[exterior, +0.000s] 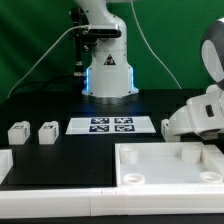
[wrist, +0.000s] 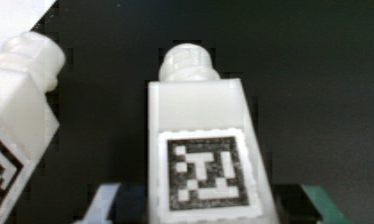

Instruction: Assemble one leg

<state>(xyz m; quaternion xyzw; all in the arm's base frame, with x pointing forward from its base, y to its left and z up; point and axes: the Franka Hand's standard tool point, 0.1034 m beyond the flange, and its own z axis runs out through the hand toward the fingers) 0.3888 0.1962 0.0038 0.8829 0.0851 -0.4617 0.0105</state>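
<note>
In the wrist view a leg point(wrist: 205, 140), a small white block with a black-and-white tag and a rounded peg at its far end, lies between my gripper point(wrist: 210, 203). The fingertips point(wrist: 116, 200) press against both its sides, so the gripper is shut on it. A second leg point(wrist: 24, 110) lies close beside it, not touching. In the exterior view my gripper point(exterior: 176, 124) is low over the black table at the exterior view's right, just behind the white tray point(exterior: 150, 178); the held leg is mostly hidden by the hand. Two more legs point(exterior: 17, 131) point(exterior: 47, 131) stand at the left.
The marker board point(exterior: 110, 125) lies in the middle of the table in front of the robot base point(exterior: 108, 75). Another white part point(exterior: 5, 165) sits at the front left edge. The tray has a raised rim and round sockets.
</note>
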